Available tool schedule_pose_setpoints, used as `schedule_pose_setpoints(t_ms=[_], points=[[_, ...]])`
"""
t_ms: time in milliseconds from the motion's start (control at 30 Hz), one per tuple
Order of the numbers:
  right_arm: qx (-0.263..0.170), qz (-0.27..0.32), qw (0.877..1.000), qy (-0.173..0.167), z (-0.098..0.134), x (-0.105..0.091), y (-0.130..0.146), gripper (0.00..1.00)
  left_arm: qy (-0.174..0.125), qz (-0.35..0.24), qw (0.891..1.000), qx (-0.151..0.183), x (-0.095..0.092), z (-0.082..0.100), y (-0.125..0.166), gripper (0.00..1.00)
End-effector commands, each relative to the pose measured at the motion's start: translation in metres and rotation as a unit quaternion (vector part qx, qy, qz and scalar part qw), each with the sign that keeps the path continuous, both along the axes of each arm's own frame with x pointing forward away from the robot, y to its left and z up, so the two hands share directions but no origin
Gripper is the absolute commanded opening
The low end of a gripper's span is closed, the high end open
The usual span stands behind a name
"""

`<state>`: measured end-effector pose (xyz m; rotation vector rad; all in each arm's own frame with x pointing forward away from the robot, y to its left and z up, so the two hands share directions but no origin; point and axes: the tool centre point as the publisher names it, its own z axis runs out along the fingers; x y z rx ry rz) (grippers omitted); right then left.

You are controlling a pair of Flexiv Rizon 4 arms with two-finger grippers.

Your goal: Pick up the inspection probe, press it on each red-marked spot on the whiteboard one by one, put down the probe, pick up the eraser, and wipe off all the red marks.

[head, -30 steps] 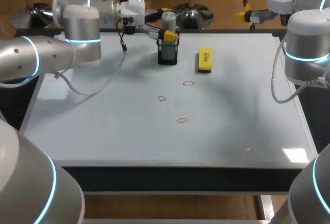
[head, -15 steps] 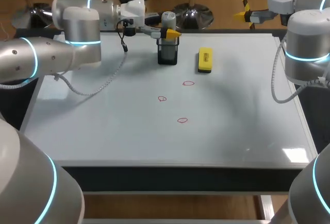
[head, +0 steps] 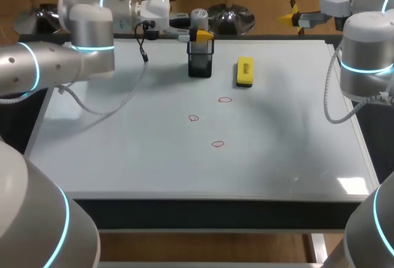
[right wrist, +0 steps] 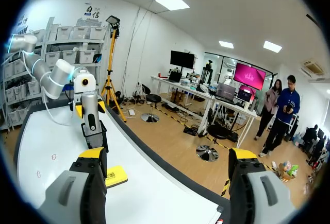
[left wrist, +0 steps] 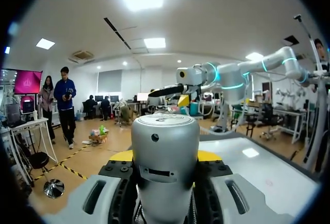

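Observation:
The silver inspection probe stands upright in a black holder at the back of the whiteboard. My left gripper comes in from the left and is shut on the probe's upper part. In the left wrist view the probe fills the space between both fingers. Three red marks lie mid-board. The yellow eraser lies to the right of the holder. My right gripper hangs open and empty off the board's far right corner, looking at the probe and eraser.
The left arm's cable droops over the board's left part. The right arm's hose hangs beside the board's right edge. The holder stands close to the board's back edge.
The left gripper's fingers have closed in from wide open onto the probe. The gripper and probe top have shifted slightly up and back. The right arm has not moved.

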<state>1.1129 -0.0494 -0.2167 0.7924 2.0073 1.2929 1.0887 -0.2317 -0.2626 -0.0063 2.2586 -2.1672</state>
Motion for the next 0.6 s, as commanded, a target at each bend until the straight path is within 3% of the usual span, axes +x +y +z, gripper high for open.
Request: schedule_pose_setpoints(t_ms=[33,333,600], points=[[0.0,0.0,1.0,0.0,0.0,0.0,0.0,1.0,-0.005,0.007,1.0,0.005,-0.007,0.013,0.001,0.0],[0.0,0.0,1.0,0.0,0.0,0.0,0.0,1.0,-0.002,0.004,1.0,0.015,-0.003,0.03,-0.002,0.0],[0.0,0.0,1.0,0.0,0.0,0.0,0.0,1.0,-0.004,0.008,1.0,0.015,-0.002,0.056,-0.004,0.0]])
